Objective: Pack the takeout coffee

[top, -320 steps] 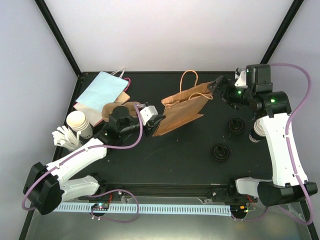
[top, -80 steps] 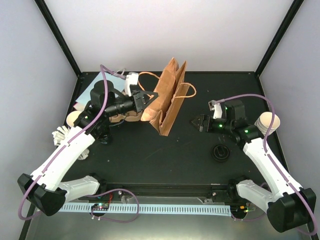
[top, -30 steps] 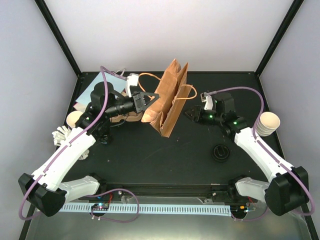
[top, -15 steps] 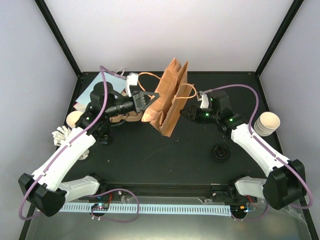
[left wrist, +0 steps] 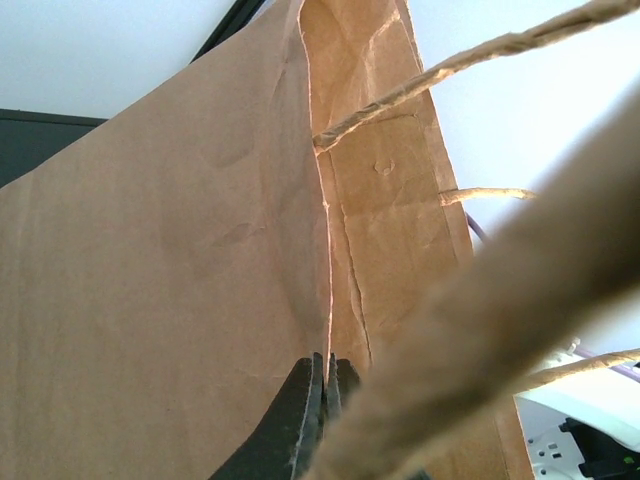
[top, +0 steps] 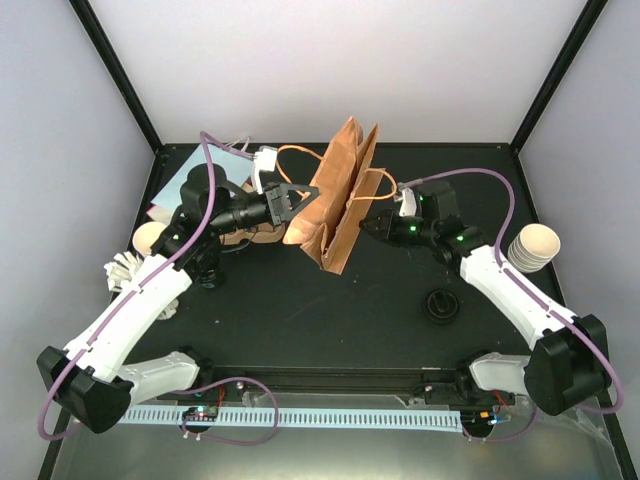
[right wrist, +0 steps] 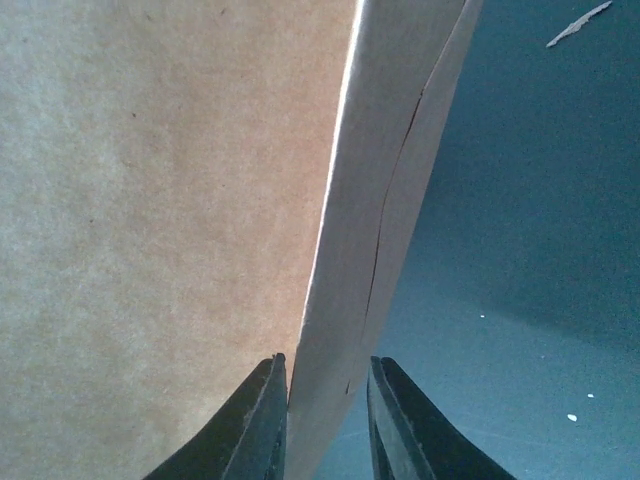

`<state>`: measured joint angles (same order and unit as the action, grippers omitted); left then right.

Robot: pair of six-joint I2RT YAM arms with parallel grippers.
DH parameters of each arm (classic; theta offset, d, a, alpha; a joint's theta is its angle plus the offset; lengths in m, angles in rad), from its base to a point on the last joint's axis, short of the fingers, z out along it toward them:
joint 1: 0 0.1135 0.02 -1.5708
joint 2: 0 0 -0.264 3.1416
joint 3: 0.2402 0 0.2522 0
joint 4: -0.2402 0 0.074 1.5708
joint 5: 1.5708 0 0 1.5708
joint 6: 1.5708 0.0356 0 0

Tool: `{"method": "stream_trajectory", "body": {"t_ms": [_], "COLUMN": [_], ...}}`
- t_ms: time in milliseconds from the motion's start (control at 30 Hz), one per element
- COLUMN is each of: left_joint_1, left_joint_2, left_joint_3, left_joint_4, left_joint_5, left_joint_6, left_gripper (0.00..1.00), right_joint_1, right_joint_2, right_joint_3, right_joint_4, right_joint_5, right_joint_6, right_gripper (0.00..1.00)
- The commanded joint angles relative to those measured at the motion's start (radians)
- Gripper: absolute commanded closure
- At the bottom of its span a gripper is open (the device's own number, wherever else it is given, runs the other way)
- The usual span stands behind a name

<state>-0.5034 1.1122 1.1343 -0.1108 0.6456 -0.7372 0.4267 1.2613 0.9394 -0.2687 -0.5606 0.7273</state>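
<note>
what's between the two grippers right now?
The upright brown paper bag. In the top view the left gripper pinches its left wall; the right gripper meets its right edge, a fold between its fingers.

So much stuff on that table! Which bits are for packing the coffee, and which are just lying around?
For the job:
- brown paper bag, held upright by the left gripper
- paper cups at the right edge
- paper cup at the left
- black lid

Lying about:
- pale-blue bag
- white bits at the left edge
</note>
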Motion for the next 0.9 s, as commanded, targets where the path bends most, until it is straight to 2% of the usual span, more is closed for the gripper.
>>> {"method": "stream_trajectory", "body": {"t_ms": [0,267,333,500,667,867], "left_joint_1": [0.007,0.007,0.006,0.007,0.026,0.118], "left_joint_2": [-0.027,-0.024,-0.025,-0.025,-0.028,-0.034], "left_joint_3": [0.002,-0.001,0.001,0.006,0.027,0.024], "left_joint_4": [0.037,0.039,0.039,0.028,-0.049,-0.1], "left_joint_5": [0.029,0.032,0.032,0.026,-0.002,0.031], "left_joint_6": [-0.008,-0.01,-0.007,0.0,0.024,0.034], "left_gripper": [0.98,0.98,0.98,0.98,0.99,0.98], "right_joint_1": [0.006,0.006,0.005,0.006,0.004,-0.012], "right_joint_2": [0.015,0.024,0.026,0.02,-0.025,-0.09], "right_joint_3": [0.035,0.052,0.054,0.058,0.046,-0.006], "right_joint_4": [0.024,0.031,0.026,-0.011,-0.084,-0.116], "right_joint_5": [-0.002,-0.015,-0.013,0.009,0.044,0.016], "right_joint_6": [0.012,0.014,0.012,-0.007,-0.058,-0.07], "right_gripper": [0.76,0.77,0.81,0.98,0.99,0.99]}}
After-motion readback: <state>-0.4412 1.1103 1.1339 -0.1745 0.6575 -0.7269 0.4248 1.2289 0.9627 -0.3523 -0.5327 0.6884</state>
